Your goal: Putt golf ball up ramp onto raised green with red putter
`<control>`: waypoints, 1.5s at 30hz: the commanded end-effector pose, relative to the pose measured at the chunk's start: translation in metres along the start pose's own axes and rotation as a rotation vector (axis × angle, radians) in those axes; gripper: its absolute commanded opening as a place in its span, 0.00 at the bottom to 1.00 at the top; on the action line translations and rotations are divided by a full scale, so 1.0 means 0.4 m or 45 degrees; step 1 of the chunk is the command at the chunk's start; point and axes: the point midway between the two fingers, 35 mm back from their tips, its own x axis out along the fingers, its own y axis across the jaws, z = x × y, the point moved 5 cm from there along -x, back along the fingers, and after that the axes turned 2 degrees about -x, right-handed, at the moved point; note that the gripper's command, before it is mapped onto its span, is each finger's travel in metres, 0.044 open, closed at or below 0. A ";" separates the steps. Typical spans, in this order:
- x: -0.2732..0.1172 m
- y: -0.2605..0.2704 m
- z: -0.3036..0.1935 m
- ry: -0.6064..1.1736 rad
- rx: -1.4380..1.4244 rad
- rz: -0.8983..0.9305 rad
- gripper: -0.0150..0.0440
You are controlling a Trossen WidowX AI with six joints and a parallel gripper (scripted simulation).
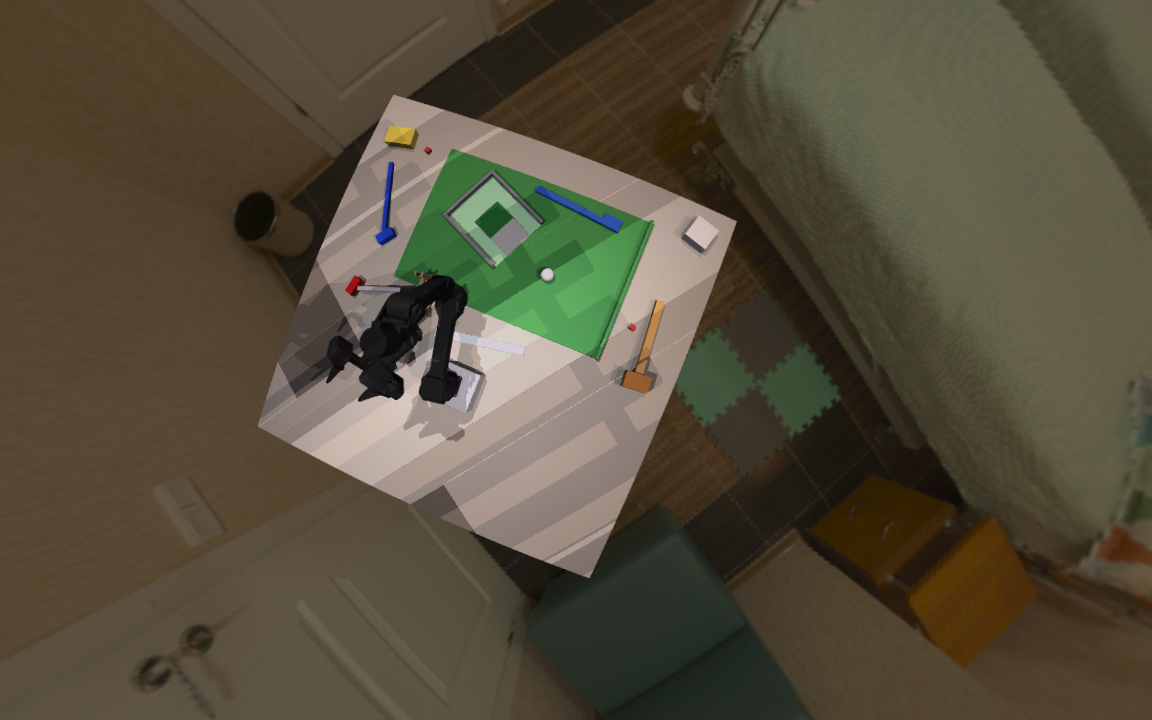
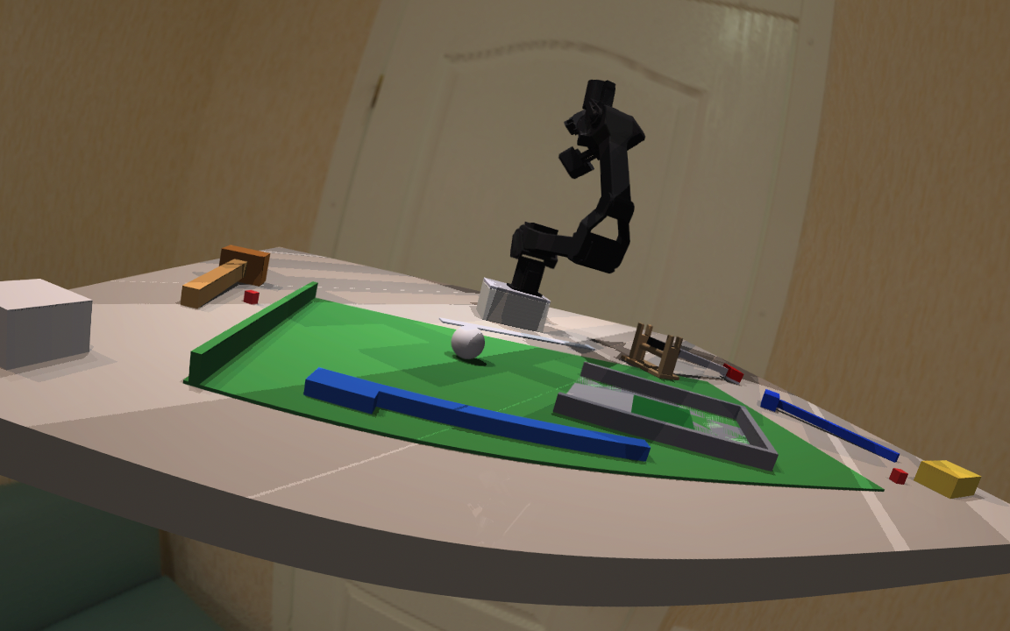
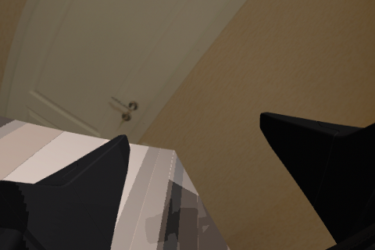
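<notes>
The red putter has a red head [image 1: 354, 285] [image 2: 733, 372] and a grey shaft [image 1: 376, 289] [image 2: 699, 360]. It lies at the table's left side in the top view, with its far end hidden by the arm. The white golf ball [image 1: 547, 274] [image 2: 467, 343] rests on the green mat [image 1: 562, 308] [image 2: 383, 322]. The grey ramp [image 1: 509, 237] [image 2: 599, 398] and the green area [image 1: 494, 218] [image 2: 662, 410] lie inside a low grey-walled frame, away from the ball. My gripper [image 1: 345, 387] [image 3: 195, 131] is open and empty, high above the table and away from the putter.
A wooden rack [image 2: 654, 353] stands near the putter. A blue bar [image 1: 578, 209] [image 2: 477, 415] lies on the mat; a blue club [image 1: 388, 197] [image 2: 838, 428] lies outside it. An orange mallet [image 1: 638, 380] [image 2: 244, 265], yellow block [image 1: 401, 137] [image 2: 947, 478] and white box [image 1: 700, 232] [image 2: 20, 322] are near the edges.
</notes>
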 end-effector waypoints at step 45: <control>-0.569 0.381 0.190 -2.312 -1.579 1.947 1.00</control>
